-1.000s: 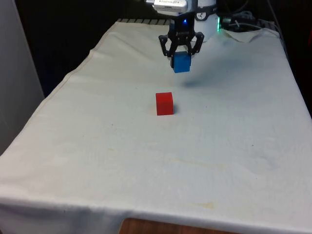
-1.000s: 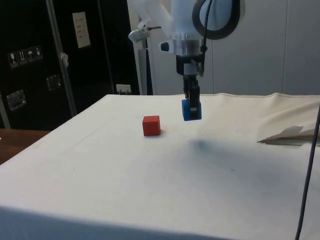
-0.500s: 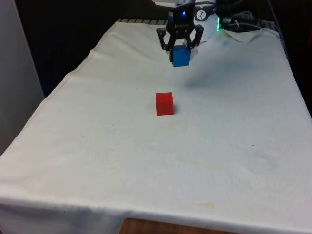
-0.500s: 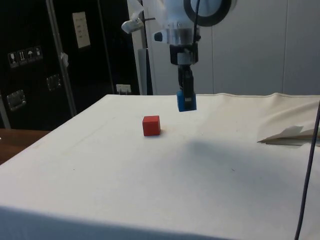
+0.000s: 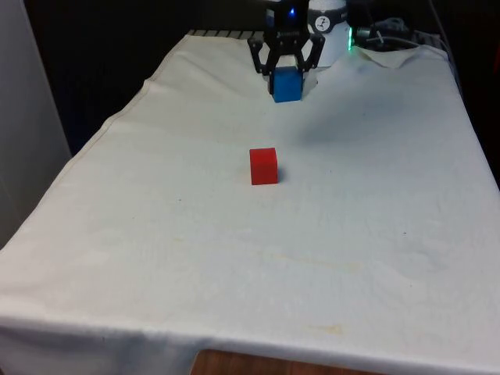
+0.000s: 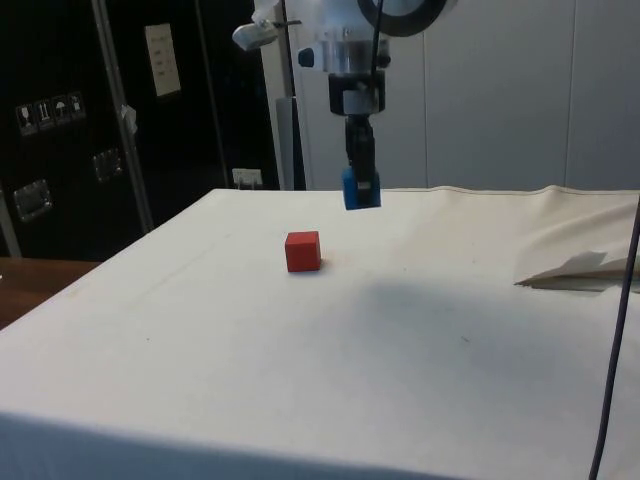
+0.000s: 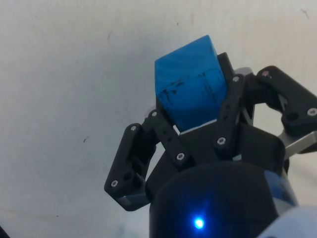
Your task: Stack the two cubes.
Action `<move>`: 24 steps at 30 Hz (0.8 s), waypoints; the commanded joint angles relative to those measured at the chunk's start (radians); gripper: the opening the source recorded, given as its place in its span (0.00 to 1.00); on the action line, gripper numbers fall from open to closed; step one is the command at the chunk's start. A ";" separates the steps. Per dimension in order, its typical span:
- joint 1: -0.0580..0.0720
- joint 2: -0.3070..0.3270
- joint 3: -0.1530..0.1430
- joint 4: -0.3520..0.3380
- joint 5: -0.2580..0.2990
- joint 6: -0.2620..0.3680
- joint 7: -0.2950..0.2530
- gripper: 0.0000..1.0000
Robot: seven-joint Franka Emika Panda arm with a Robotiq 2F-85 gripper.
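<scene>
Since a second ago the gripper [image 5: 286, 74], jaws clamped on the blue cube [image 5: 287, 84], has risen above the tabletop [image 5: 375, 234] toward the red cube; stacking onto the red cube [image 5: 263, 166], mid-tabletop, remains outstanding.

White arm [image 6: 345, 40]; black two-finger tool [image 7: 190, 106], linkage fingers [image 7: 133, 158], silver screws.

Even, bright overhead light on cloth [image 5: 351, 234]; no glare. Soft diffuse shadow on cloth near blue cube [image 5: 287, 84], small shadow beside red cube [image 5: 263, 166]. Backgrounds dark. Wrist view: cube face lit, cloth pale grey.
</scene>
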State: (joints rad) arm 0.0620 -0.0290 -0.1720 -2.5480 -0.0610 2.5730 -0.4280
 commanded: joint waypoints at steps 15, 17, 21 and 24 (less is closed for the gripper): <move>0.002 0.108 0.007 0.115 0.043 0.019 -0.011 0.00; 0.002 0.139 0.009 0.145 0.047 0.025 -0.008 0.00; 0.002 0.167 0.010 0.174 0.050 0.028 -0.006 0.00; 0.002 0.191 0.011 0.199 0.052 0.030 -0.004 0.00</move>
State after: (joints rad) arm 0.0650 0.1570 -0.1650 -2.3520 -0.0220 2.5960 -0.4280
